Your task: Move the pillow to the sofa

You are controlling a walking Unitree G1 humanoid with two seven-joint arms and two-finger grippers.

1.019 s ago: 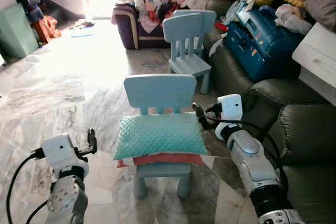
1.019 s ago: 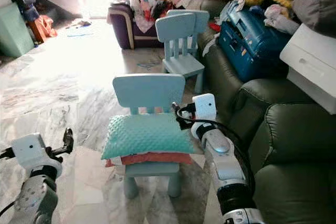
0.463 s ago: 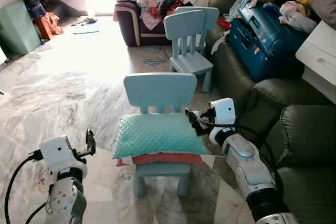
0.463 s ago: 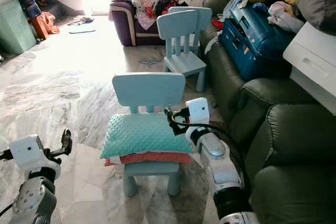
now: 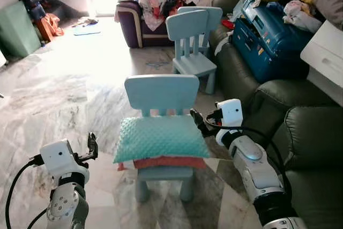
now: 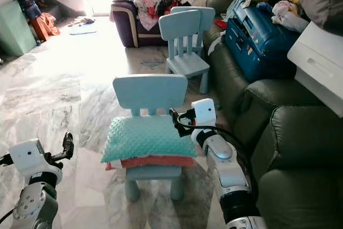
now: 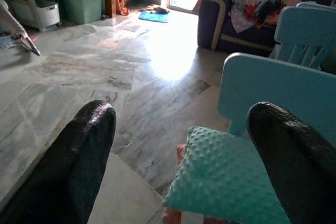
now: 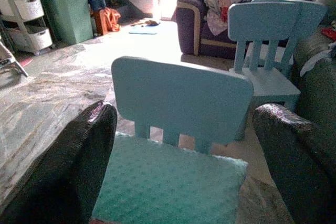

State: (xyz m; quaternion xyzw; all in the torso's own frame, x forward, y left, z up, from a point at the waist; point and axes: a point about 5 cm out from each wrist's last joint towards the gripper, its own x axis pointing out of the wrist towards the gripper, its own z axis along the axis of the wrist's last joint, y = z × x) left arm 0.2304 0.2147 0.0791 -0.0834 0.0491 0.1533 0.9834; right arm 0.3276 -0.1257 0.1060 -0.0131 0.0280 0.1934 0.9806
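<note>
A teal dotted pillow (image 5: 159, 138) lies on top of a red cushion (image 5: 166, 162) on the seat of a small light-blue chair (image 5: 162, 92). My right gripper (image 5: 196, 120) is open just off the pillow's right far corner, beside the chair back. My left gripper (image 5: 92, 145) is open low on the left, a short way off the pillow's left edge. In the wrist views the pillow (image 7: 226, 187) (image 8: 168, 184) lies ahead between the black fingers (image 7: 79, 156) (image 8: 68, 166). The dark green sofa (image 5: 311, 138) stands to the right.
A second small blue chair (image 5: 190, 41) stands further back. A blue suitcase (image 5: 268, 33), clothes and a white box (image 5: 324, 57) crowd the sofa's far part. A purple sofa heaped with clothes (image 5: 155, 4) is at the back. Marble floor (image 5: 59, 89) spreads to the left.
The view has shifted slightly. My right gripper has drawn a little nearer to the pillow's far right corner; the left arm has hardly moved.
</note>
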